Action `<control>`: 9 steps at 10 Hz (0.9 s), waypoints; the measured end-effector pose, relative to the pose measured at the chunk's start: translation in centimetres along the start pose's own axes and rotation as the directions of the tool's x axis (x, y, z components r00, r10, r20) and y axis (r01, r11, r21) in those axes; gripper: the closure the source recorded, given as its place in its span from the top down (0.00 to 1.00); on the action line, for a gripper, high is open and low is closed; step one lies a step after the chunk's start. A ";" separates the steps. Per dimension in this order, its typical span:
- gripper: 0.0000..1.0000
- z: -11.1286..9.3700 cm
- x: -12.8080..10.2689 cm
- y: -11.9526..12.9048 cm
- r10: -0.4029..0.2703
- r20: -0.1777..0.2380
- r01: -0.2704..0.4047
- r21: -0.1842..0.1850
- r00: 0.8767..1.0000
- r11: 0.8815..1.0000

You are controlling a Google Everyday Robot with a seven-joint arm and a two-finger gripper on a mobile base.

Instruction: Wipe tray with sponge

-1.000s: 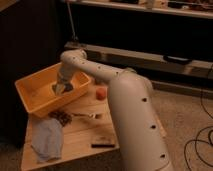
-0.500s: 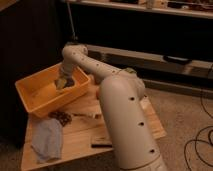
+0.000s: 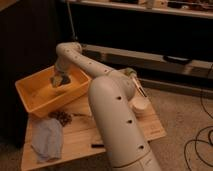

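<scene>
Since a second ago the gripper [image 3: 59,78] has moved only a little at the yellow tray [image 3: 29,98], and the arm's thick lower link still stands across the middle of your view. It now hides much of the wooden table [image 3: 80,131]. The gripper is up around the tray's rim with a dark pad, which is probably the sponge [image 3: 61,83], seemingly held in its fingers. You cannot tell from here how firmly the gripper is clamped on the sponge. The first risk follows from that: if the hold is loose, a sideways stroke could leave the sponge behind and drag bare metal over the plastic. The tray also looks light and sits at the table's left end, so hard pressure or a push against the wall could slide or tip it toward the edge. The elbow is raised above the tray's far side, well away from the grey-blue cloth [image 3: 47,140] and the dark cluster [image 3: 62,117]. No brand, label or writing can be read.
</scene>
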 end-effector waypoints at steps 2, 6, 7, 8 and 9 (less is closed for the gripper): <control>0.00 -1.0 -1.2 1.1 -0.043 0.016 0.043 0.008 0.999 0.999; 0.00 -1.9 -4.3 5.7 -0.129 0.050 0.130 -0.002 0.990 0.992; 0.00 -1.9 -4.8 7.0 -0.149 0.055 0.150 -0.012 0.987 0.989; 0.00 -1.8 -4.9 8.2 -0.163 0.057 0.164 -0.025 0.985 0.986; 0.00 -1.6 -4.5 8.6 -0.165 0.052 0.167 -0.032 0.985 0.985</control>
